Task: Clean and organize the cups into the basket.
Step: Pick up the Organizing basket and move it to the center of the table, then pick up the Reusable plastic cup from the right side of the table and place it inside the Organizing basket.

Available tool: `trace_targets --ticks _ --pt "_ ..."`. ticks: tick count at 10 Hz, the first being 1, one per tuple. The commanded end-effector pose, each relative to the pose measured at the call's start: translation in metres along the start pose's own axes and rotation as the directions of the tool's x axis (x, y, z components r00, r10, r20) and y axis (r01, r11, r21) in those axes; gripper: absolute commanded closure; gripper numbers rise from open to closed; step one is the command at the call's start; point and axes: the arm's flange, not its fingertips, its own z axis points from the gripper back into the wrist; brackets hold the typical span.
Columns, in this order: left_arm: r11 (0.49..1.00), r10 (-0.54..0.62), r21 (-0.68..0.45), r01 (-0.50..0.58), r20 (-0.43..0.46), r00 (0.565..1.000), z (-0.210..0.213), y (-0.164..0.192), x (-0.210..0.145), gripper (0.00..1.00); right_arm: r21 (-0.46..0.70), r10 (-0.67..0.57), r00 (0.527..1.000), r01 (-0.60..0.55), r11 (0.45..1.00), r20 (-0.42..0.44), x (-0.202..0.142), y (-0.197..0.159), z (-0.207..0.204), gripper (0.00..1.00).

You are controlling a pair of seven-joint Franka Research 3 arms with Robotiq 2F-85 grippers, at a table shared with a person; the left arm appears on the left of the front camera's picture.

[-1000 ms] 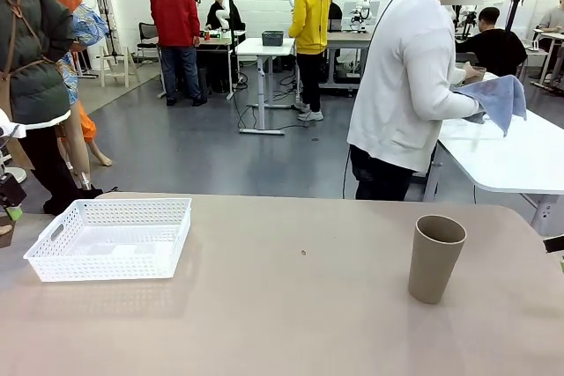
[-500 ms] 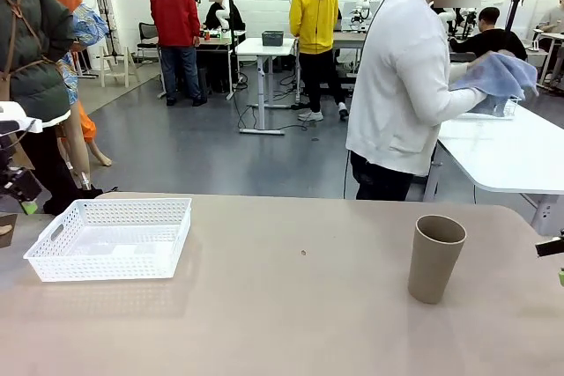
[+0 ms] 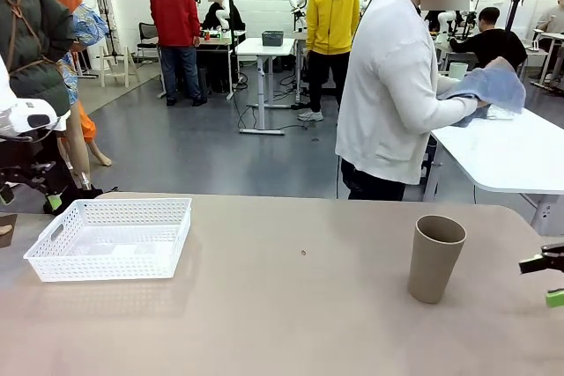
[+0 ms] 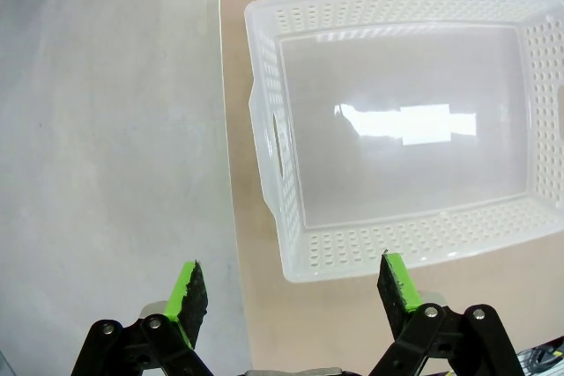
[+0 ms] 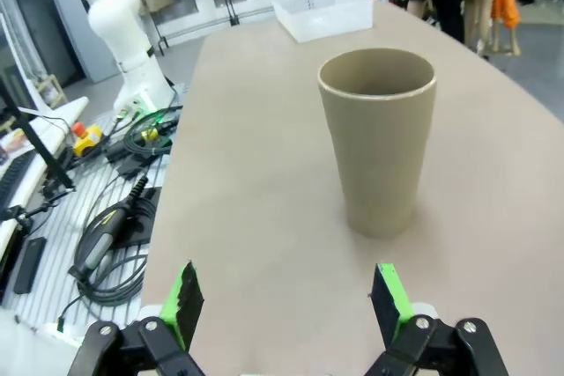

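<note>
- The left end effector hangs above the near-left corner of the white lattice basket with its green-padded fingers spread wide apart, holding and touching nothing.
- In the front view this left end effector sits just left of the basket, beyond the bench edge.
- The left wrist view shows the basket's left wall close to the bench edge, with a narrow strip of bench between them and grey floor past it. The basket's inside is bare.
- To the right of the basket the bench top lies open as far as the tan-brown cup, which stands upright well apart from the basket.
- A person in a white top stands beyond the far edge, to the right of the basket, holding a blue cloth over another table.
- The right end effector is at the bench's right edge, just past the cup.
- In the right wrist view the right end effector has its fingers wide apart and empty, the cup is near ahead but untouched, and the basket is far behind it.
</note>
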Motion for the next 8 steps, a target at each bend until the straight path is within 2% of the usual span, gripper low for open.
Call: trace_targets --ticks 1,4,6,7,8 --pt "0.998 0.058 -0.003 -0.058 -0.041 0.997 -0.008 0.002 0.02 0.0 0.007 0.002 1.0 -0.002 1.0 -0.007 -0.006 -0.016 -0.01 0.0" --pt "0.997 0.063 -0.026 -0.066 -0.116 0.991 -0.026 0.01 0.031 0.0 0.018 -0.015 1.0 0.015 1.0 -0.011 -0.012 -0.018 -0.014 0.0" --pt "0.998 0.065 -0.009 -0.068 -0.158 0.985 -0.036 0.014 0.025 0.0 0.031 -0.027 1.0 0.028 0.999 -0.013 -0.013 -0.011 -0.014 0.0" --pt "0.999 0.052 0.022 -0.049 -0.125 0.991 -0.032 0.016 0.012 0.0 0.031 -0.027 1.0 0.028 0.999 -0.013 -0.013 -0.011 -0.014 0.0" --pt "0.998 0.052 -0.01 -0.054 -0.135 0.99 -0.04 0.009 0.023 0.0 0.031 -0.027 1.0 0.028 0.999 -0.013 -0.013 -0.011 -0.014 0.0"
